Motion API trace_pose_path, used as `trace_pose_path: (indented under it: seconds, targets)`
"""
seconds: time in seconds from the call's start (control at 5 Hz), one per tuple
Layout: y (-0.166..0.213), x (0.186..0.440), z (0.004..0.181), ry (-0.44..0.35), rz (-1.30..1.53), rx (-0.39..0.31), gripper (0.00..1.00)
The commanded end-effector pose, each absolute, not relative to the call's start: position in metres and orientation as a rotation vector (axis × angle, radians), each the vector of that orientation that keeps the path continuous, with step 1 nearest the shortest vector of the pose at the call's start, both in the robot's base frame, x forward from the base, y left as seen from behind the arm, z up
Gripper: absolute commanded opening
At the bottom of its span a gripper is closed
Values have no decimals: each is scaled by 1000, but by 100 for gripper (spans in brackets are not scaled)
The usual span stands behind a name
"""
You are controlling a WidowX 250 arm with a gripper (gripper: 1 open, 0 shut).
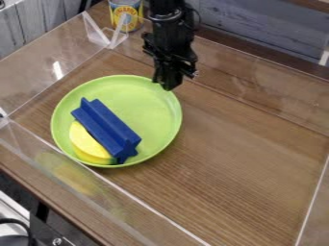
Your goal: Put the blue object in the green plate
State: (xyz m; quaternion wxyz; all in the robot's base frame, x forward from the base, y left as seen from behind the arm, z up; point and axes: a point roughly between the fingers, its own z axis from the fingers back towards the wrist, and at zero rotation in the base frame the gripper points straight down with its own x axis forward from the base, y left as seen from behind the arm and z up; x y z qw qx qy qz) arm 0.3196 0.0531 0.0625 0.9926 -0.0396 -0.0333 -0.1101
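Pincer closed and empty above the green plate rim; blue object lies inside on a yellow piece, task apparently complete.

No text, brand, number or sign can be read with certainty in the camera view. A printed label is seen on the yellow can at about 12 o'clock, behind the clear wall, but its marks are too small and blurred to be read. No writing is seen on the green plate or on the blue object.
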Motion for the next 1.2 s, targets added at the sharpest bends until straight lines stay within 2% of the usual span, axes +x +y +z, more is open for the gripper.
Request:
trace_pose_path:
  seconds: [0.0, 0.2, 0.4, 0.6, 0.8, 1.0]
  targets:
    - [62, 329, 84, -138, -184, -47, 0]
    - [67, 328, 82, -135, -147, -43, 0]
    - [74, 336, 79, -130, -153, -42, 100]
    - [82, 344, 74, -123, -158, -44, 100]
    - [84, 346, 78, -120, -138, -46, 100]
    - [96, 333, 76, -120, -171, -49, 100]
